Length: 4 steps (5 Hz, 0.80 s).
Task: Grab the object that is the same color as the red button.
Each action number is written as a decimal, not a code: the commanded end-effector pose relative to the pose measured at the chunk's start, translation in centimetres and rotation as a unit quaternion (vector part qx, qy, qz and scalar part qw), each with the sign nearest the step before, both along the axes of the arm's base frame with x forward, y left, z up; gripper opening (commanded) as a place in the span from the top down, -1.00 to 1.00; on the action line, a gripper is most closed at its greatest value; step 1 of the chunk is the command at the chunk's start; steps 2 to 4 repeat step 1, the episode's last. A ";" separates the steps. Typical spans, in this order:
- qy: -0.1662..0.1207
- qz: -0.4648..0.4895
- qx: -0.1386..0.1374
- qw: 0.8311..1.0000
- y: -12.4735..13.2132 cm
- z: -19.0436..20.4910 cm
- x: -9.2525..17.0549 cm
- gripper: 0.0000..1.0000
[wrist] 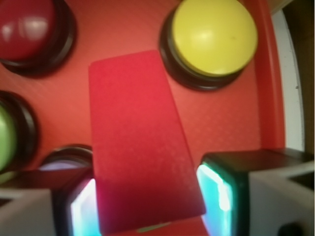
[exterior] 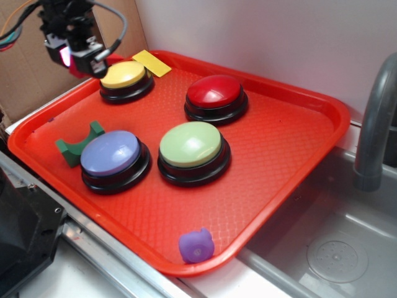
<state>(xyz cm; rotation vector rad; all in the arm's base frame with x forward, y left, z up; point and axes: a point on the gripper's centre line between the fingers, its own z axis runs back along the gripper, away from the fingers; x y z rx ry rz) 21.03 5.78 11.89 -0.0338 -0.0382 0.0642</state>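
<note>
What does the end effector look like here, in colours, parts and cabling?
In the exterior view the end effector is a black, blocky assembly with a pink-lit pad and white parts at its tip. A grey cable loops off its right side; thin coloured wires run in from the upper left. The wrist view shows two black-framed fingers with inner faces glowing cyan-white, backed by pale grey housing. No markings are legible.

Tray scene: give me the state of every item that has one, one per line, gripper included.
Gripper: raised over the tray's back-left corner, shut on the red block.
Red block: held between the fingers, off the tray.
Red button: upright on the tray, untouched.
Yellow button: upright, untouched.
Green button: upright, untouched.
Blue button: upright, untouched.
Green arch: lying beside the blue button.
Yellow block: flat by the yellow button.
</note>
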 end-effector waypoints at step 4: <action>-0.060 0.050 -0.018 0.997 -2.9 2.2 1.8 1.00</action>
